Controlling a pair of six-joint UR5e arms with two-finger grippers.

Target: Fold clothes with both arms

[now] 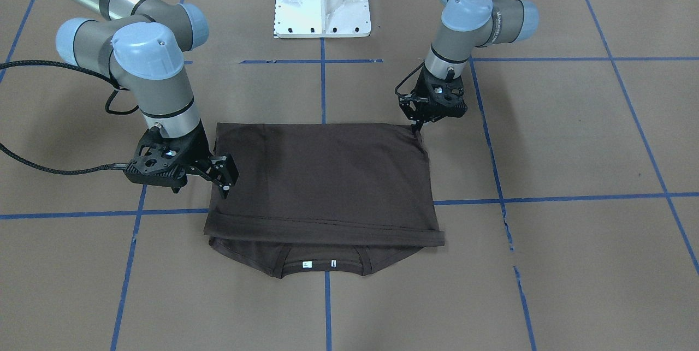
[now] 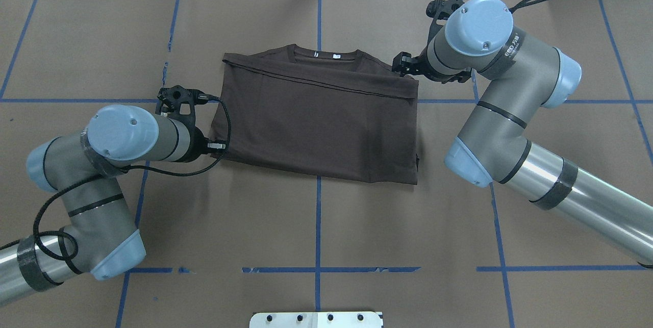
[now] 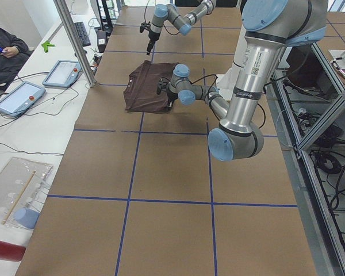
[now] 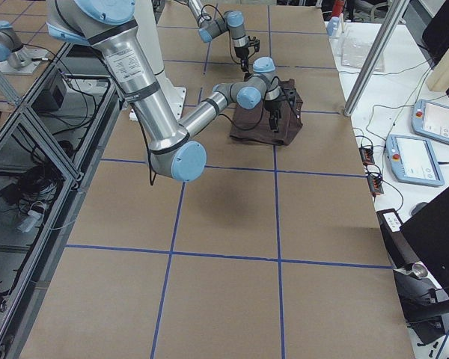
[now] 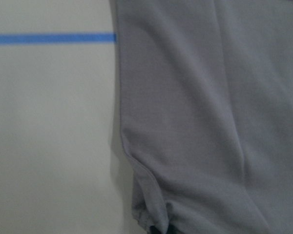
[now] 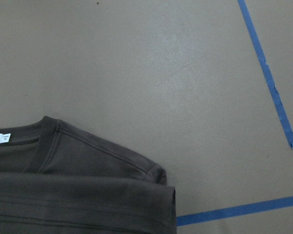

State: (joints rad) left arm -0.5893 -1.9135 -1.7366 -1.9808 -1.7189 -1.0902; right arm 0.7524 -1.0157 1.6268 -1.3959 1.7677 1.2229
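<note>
The left fingers (image 1: 415, 120) are seemingly pinching the T-shirt (image 1: 322, 182) at its folded corner, squaring it; the right fingers (image 1: 229, 168) are open, holding nothing.

1. The right arm (image 1: 158, 83) and left arm (image 1: 469, 29) have grey joint housings, silver tubes and light blue round caps.
2. Black braided cables (image 1: 65, 172) trail from the wrists.
3. The right gripper (image 1: 225, 190) and left gripper (image 1: 416, 128) are black and open-framed.
4. The base pedestal (image 1: 322, 1) is white and bolted.
</note>
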